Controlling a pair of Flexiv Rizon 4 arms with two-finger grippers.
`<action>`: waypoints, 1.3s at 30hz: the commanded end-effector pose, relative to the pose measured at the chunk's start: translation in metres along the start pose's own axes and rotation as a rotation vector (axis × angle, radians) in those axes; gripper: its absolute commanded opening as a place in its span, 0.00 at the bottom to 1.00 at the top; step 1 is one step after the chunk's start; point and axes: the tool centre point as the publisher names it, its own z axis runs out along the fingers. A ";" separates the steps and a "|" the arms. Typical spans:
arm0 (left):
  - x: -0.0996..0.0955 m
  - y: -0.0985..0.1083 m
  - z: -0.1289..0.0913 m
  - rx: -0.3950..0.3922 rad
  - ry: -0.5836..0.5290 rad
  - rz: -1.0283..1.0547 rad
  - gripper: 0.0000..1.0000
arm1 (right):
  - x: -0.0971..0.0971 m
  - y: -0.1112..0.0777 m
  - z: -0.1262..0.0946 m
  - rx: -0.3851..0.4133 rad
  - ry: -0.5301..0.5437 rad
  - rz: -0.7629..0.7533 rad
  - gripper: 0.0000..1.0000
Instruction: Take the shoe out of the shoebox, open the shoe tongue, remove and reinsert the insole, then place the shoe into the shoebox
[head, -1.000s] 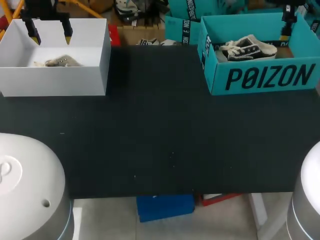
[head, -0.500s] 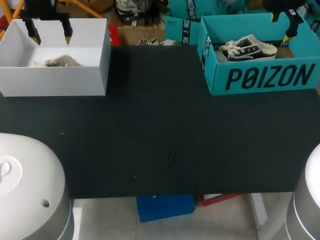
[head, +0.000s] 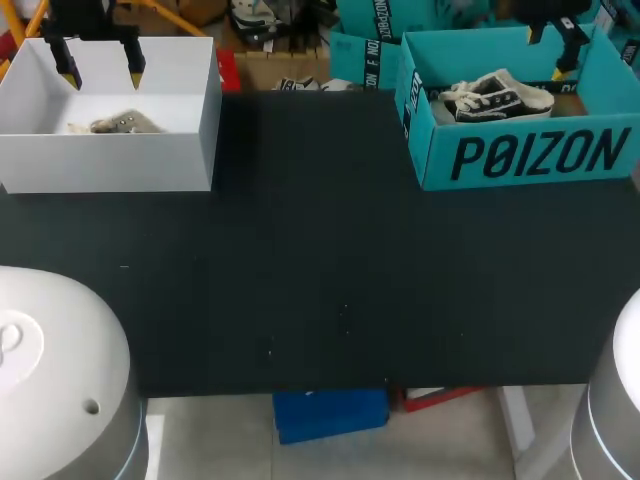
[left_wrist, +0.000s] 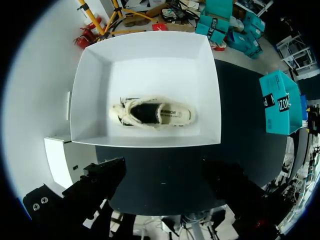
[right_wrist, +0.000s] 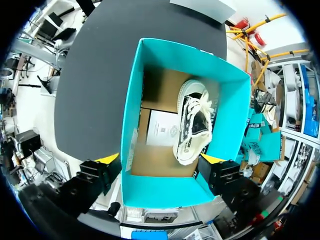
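A cream shoe (head: 115, 124) lies inside the white shoebox (head: 110, 160) at the table's back left. My left gripper (head: 100, 62) hangs open above that box. In the left wrist view the cream shoe (left_wrist: 154, 113) sits upright in the white box (left_wrist: 90, 90), ahead of the open gripper (left_wrist: 165, 175). A black-and-white shoe (head: 497, 97) sits in the teal shoebox (head: 530, 155) at the back right. My right gripper (head: 548, 38) is open above the box's far wall. In the right wrist view its yellow-tipped fingers (right_wrist: 107, 160) straddle the teal box (right_wrist: 131, 115) above the shoe (right_wrist: 194, 127).
The black tabletop (head: 320, 260) stretches between and in front of the two boxes. The white bases of my arms (head: 50, 380) fill the near corners. White paper (right_wrist: 162, 131) and brown card line the teal box's floor beside the shoe.
My right gripper has moved left along the teal box's far side, staying open. The left gripper and both shoes have not moved.
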 end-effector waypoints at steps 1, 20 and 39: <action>0.000 0.000 0.000 -0.001 -0.001 -0.001 1.00 | -0.019 0.004 0.019 0.006 0.055 -0.003 1.00; 0.000 0.000 0.000 -0.001 -0.001 -0.001 1.00 | -0.042 0.011 0.089 0.004 0.070 0.007 1.00; 0.000 0.000 0.000 -0.001 -0.001 -0.001 1.00 | -0.055 0.011 0.129 -0.032 0.099 0.033 0.62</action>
